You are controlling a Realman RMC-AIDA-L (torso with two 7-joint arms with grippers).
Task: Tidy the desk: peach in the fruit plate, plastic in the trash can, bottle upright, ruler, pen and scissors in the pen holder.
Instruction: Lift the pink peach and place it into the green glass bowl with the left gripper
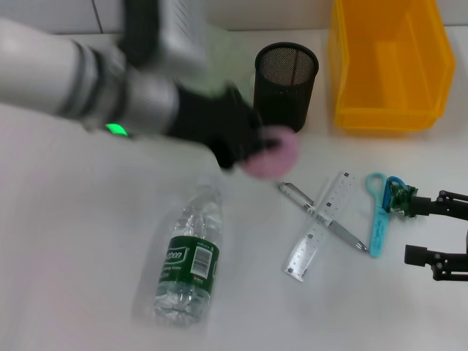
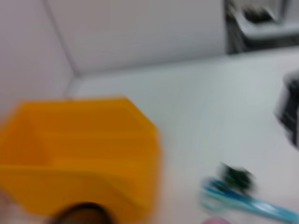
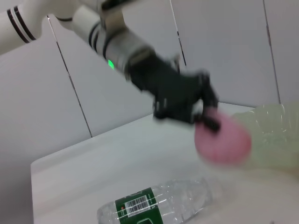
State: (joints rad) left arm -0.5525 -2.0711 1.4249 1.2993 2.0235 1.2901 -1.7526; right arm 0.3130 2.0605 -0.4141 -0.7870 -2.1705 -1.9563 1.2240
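Head view shows the left gripper (image 1: 256,150) with its jaws pinching the round pink peach (image 1: 273,156), held above the white tabletop (image 1: 88,241) just in front of the black mesh pen holder (image 1: 286,84). A fruit plate shows; the yellow plastic bin (image 1: 387,62) lies beyond the holder. The right gripper (image 1: 431,234), jaws spread, waits past the blue-handled scissors (image 1: 378,212).

Pink round peach (image 1: 272,155): held off the white tabletop (image 1: 73,241), in front of the black mesh pen holder (image 1: 286,84).
Clear plastic bottle with green label (image 1: 187,259): lying on its side.
Transparent ruler (image 1: 322,224), silver pen (image 1: 322,216) across it, blue-handled scissors (image 1: 379,212) just beside: lying flat.
Yellow plastic bin (image 1: 386,62): standing beside the holder.
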